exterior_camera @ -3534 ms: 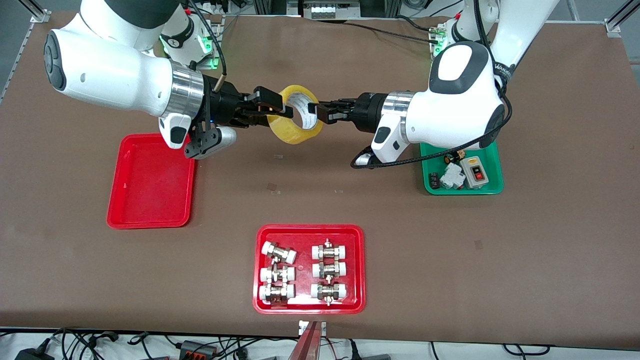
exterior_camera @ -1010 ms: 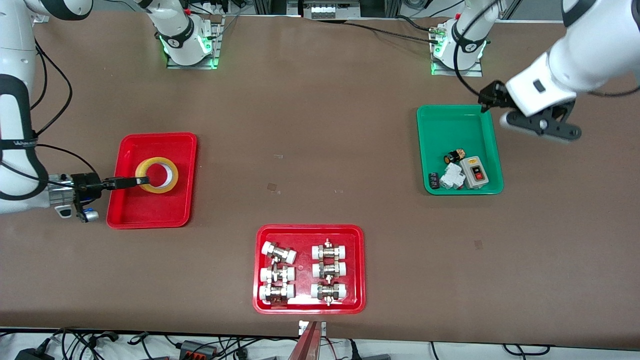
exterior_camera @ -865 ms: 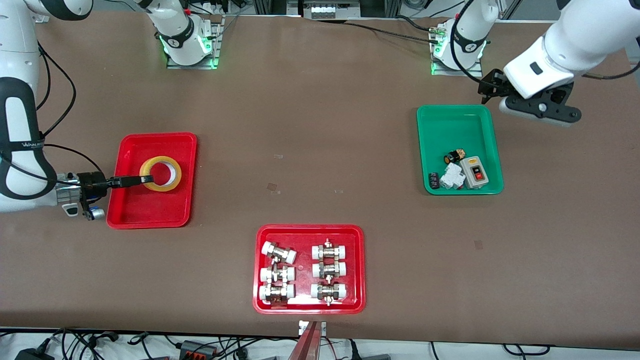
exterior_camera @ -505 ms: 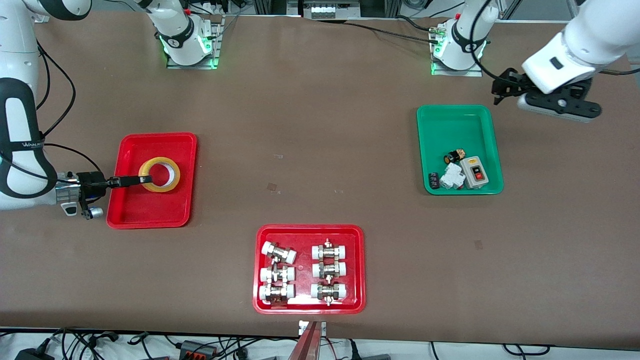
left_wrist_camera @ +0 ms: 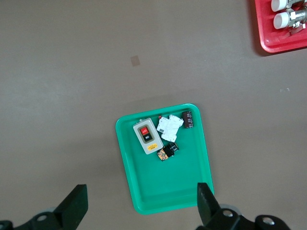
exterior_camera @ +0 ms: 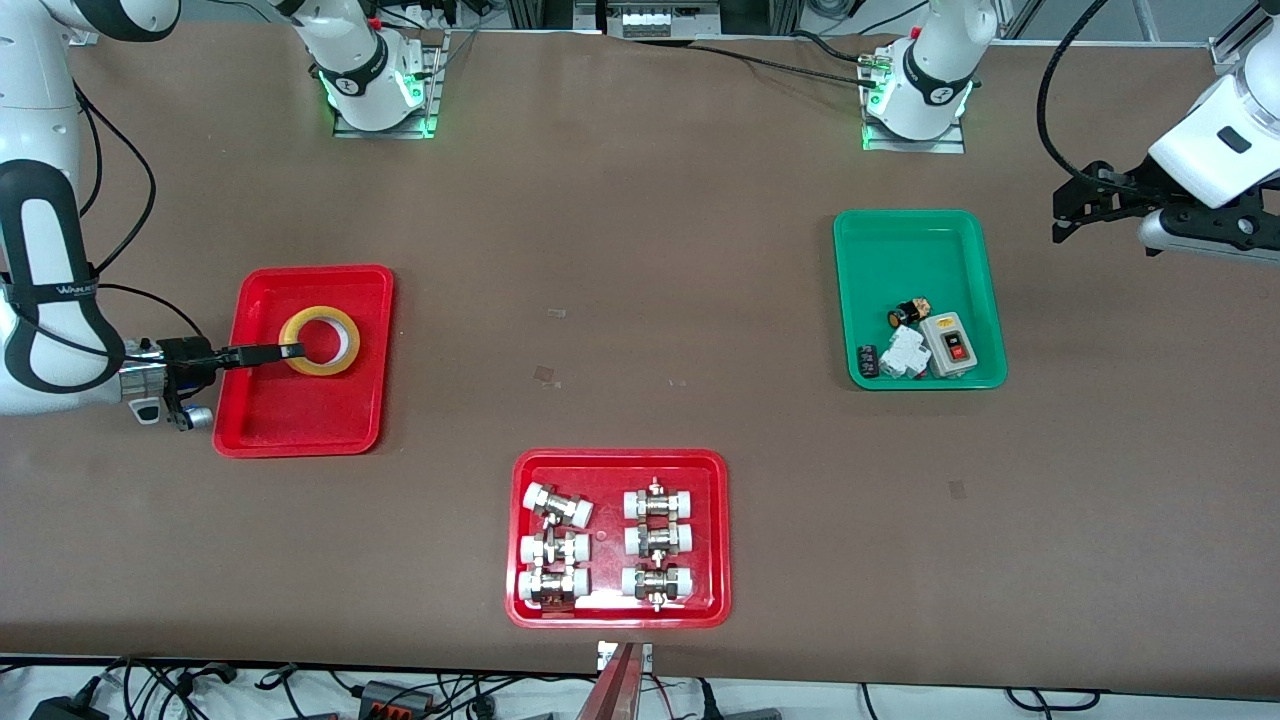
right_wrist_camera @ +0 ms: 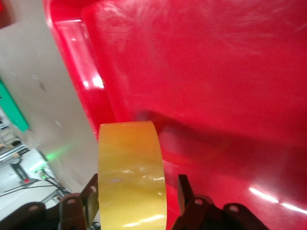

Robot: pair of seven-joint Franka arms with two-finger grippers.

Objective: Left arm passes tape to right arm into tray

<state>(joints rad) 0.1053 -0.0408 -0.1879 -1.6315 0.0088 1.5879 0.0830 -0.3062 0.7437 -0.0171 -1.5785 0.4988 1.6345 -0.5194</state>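
Front view: yellowish tape (exterior_camera: 320,341), white core, over red tray (exterior_camera: 300,420), between right tool's opening fingers; left tool (exterior_camera: 1062,208) spread.

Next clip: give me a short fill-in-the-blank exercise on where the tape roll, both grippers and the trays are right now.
1. The roll of translucent yellowish packing tape is over the plain ___ rectangular plastic tray.
2. The right gripper is opening around the ___.
3. The left gripper, fingers open, is over bare table toward the left arm's end, beside the ___ tray.
4. The red tray with metal fittings lies ___ to the front camera than the other two trays.

Missing words: red; tape; green; nearer
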